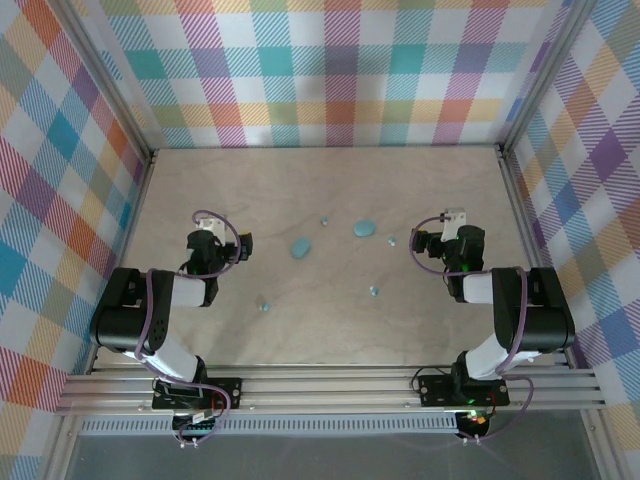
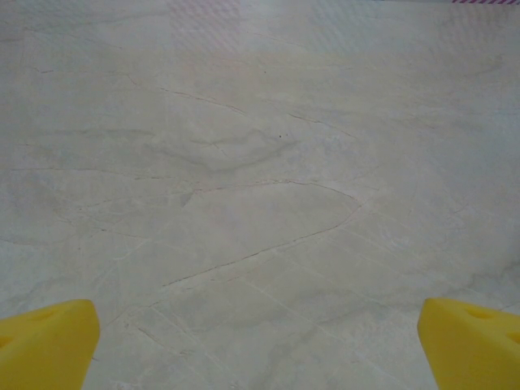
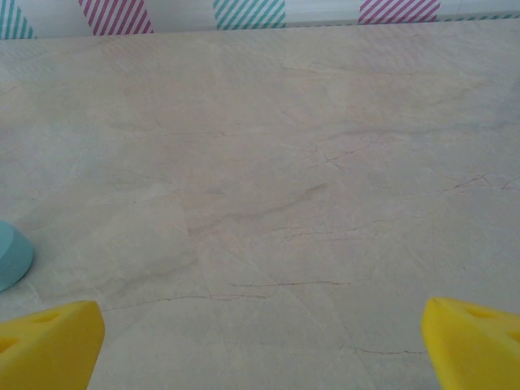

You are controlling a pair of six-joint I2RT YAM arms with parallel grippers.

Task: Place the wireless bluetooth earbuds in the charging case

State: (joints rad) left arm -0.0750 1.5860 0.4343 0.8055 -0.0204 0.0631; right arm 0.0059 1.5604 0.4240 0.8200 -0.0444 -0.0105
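Two light-blue oval charging cases lie mid-table, one (image 1: 300,247) left of centre and one (image 1: 363,228) a little farther back and to the right. Several tiny pale-blue earbuds are scattered around them: one (image 1: 324,221) between the cases, one (image 1: 391,242) right of the second case, and two nearer ones (image 1: 374,291) (image 1: 264,306). My left gripper (image 1: 206,228) (image 2: 260,345) stands open over bare table, left of the cases. My right gripper (image 1: 455,220) (image 3: 260,345) is open too, right of them, with nothing between its yellow fingertips (image 3: 49,341). A light-blue rounded thing (image 3: 10,256) is cut off by the left edge; case or bud, I cannot tell.
The pale marbled tabletop (image 1: 330,330) is fenced by checked walls (image 1: 330,70) at the back and both sides, with metal posts (image 1: 148,155) at the far corners. Aluminium rails (image 1: 330,385) carry the arm bases at the near edge.
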